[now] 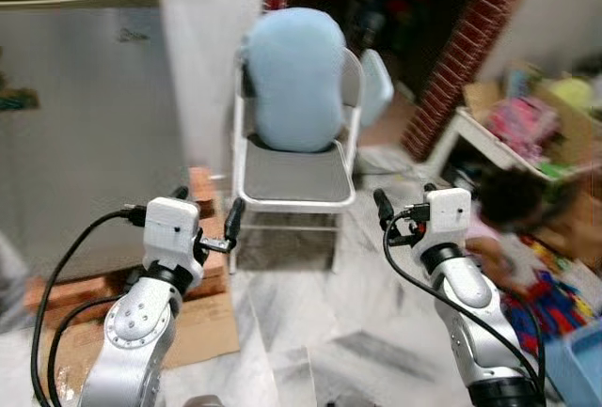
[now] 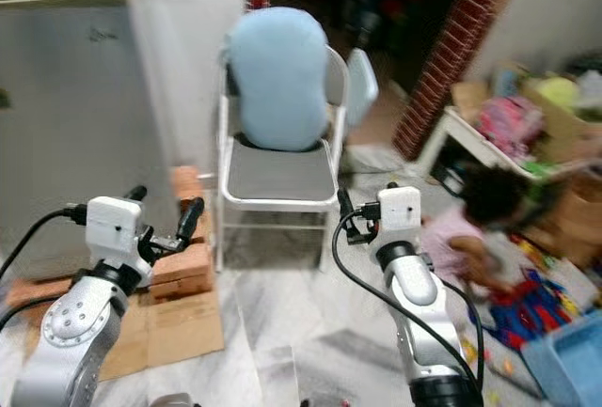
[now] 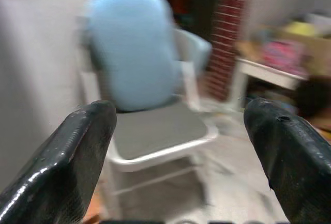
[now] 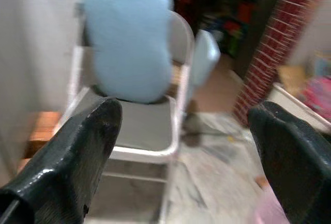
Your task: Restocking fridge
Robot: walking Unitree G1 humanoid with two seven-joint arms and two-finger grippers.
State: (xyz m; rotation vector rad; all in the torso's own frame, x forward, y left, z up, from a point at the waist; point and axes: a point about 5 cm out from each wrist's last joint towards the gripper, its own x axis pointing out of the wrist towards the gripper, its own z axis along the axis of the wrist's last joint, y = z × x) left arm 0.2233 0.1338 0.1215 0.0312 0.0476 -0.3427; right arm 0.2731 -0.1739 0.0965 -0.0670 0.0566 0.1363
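The fridge (image 1: 75, 116), a grey cabinet with its door closed, occupies the left side of the head views and stands on a base of red bricks (image 1: 193, 228) with flattened cardboard (image 1: 202, 327) on the marble floor (image 1: 310, 332) in front of it. Beside the fridge, against a white wall column (image 1: 202, 59), stands a white folding chair (image 1: 296, 181) with a grey seat; a large pale-blue cushion (image 1: 293, 78) rests upright on the seat against the backrest. A red brick pillar (image 1: 466, 59) rises to the right of the chair, and beyond it a low white table (image 1: 489, 144) carries boxes and coloured toys, all blurred. A person (image 2: 470, 228) in a pink top sits on the floor at the right among scattered toys. Both silver arms are raised and bent forward at roughly equal height, well apart from each other. The left gripper (image 1: 207, 219) is held in front of the bricks, below the fridge front and just left of the chair, its fingers (image 3: 67, 167) spread wide with nothing between them. The right gripper (image 2: 362, 214) is held to the right of the chair seat, its fingers (image 4: 72, 162) likewise spread wide and empty. Both wrist views look toward the chair and cushion.
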